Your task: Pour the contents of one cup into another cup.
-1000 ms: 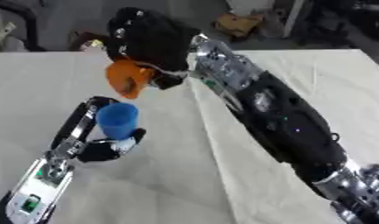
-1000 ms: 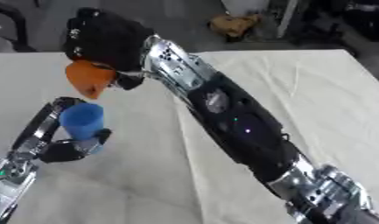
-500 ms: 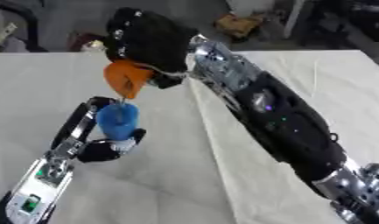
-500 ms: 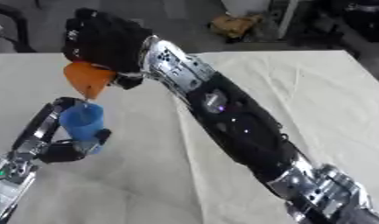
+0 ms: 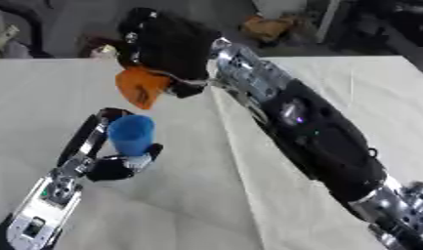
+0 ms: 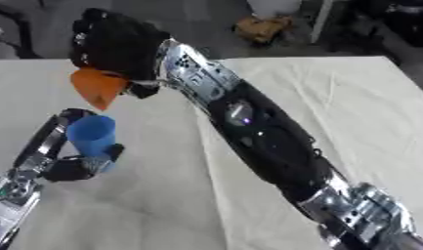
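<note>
the right hand (image 5: 167, 46) has its fingers wrapped round an orange cup (image 5: 140, 86), tipped mouth-down just above the blue cup (image 5: 131, 134). that one stands upright inside the left hand's (image 5: 108, 156) curled fingers, above the white table (image 5: 189, 205).

We see the tipped cup (image 5: 140, 86) in our right hand (image 5: 167, 44) — directly above the upright cup (image 5: 132, 134), which our left hand (image 5: 108, 161) holds above the table (image 5: 351, 88).
</note>
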